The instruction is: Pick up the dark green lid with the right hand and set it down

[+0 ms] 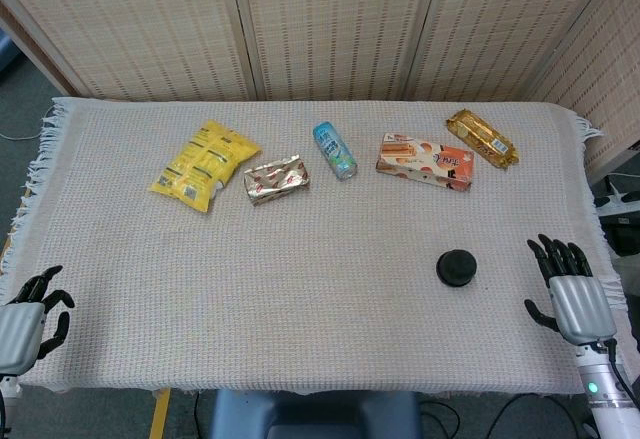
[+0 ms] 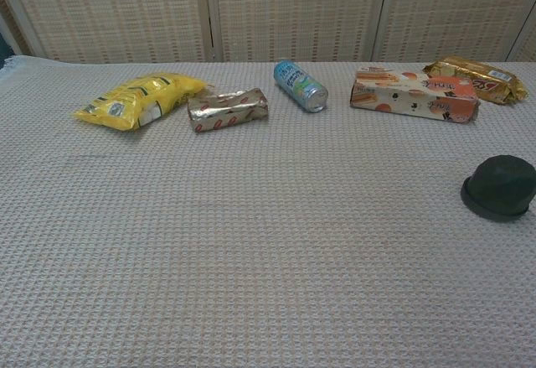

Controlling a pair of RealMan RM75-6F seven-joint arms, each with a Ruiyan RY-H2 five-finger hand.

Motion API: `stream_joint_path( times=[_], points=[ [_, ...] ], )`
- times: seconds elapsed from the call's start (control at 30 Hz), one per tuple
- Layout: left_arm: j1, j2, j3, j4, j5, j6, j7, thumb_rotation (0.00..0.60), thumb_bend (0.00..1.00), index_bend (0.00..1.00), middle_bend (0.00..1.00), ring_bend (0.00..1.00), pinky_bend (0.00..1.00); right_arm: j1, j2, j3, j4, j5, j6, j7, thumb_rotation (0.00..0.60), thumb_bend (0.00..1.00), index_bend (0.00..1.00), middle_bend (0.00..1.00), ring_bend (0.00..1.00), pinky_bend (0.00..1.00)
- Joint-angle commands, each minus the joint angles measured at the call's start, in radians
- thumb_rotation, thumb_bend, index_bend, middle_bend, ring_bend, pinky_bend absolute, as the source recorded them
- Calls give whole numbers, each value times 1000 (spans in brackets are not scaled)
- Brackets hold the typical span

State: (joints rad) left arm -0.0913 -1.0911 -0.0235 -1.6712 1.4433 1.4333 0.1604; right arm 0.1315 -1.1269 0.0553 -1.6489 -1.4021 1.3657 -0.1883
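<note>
Woven beige cloth [image 1: 320,319] covers the whole table, textured, should give decent friction under the lid.

Near edge: right hand [image 1: 572,289] sits at the near right corner, fingers spread and pointing away from the robot, holding nothing. Left hand [image 1: 25,321] at the near left corner, fingers loosely apart, also empty. Neither shows in the chest view.

Dark green lid [image 1: 456,267] lies flat on the cloth, right half of the table, just left of the right hand and a bit further out. Chest view shows it as a low dome with a wider base rim [image 2: 500,187]. Nothing touching it, clear space all round.

Step in hand, as I read it: approach, grasp not started. Suggest:
- move the right hand left and slightly forward, come down from above
- thumb on one side of the rim, fingers opposite, pinch at the base rim rather than the dome, which looks likely to slip
- low profile, so fingertips need to reach the cloth; watch for snagging the weave
- lift straight, keep it level, set down flat in open cloth

Far row, well clear of the path: yellow bag [image 1: 205,164], foil snack bar [image 1: 276,179], blue can [image 1: 335,150] on its side, biscuit box [image 1: 425,161], gold packet [image 1: 482,138]. Keep the left hand parked.
</note>
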Motion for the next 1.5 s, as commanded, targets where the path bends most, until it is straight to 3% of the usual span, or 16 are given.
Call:
stream_joint_path(
  times=[0.03, 0.53, 0.87, 1.27, 1.5],
  points=[
    [-2, 1, -1, 0, -3, -4, -1, 600, 528, 490, 123, 173, 535, 0, -2, 0, 2, 2, -1, -2, 600, 213, 0, 0, 0, 0],
    [-8, -2, -2, 11, 3, -10, -10, 600, 529, 493, 123, 173, 535, 10, -10, 3, 21, -2, -10, -20, 600, 183, 0, 0, 0, 0],
    [11, 6, 2, 2, 12, 23, -26, 600, 529, 497, 125, 175, 535, 127, 37, 13, -3, 26, -244, 128, 600, 181, 0, 0, 0, 0],
    [11, 7, -1, -1, 4, 19, -24, 600, 529, 494, 128, 175, 535, 312, 52, 95, 8, 318, -569, 146, 600, 181, 0, 0, 0, 4],
    [13, 10, 0, -1, 11, 24, -31, 600, 530, 495, 128, 175, 535, 415, 3, 91, 77, 449, -723, 131, 600, 180, 0, 0, 0, 11]
  ],
)
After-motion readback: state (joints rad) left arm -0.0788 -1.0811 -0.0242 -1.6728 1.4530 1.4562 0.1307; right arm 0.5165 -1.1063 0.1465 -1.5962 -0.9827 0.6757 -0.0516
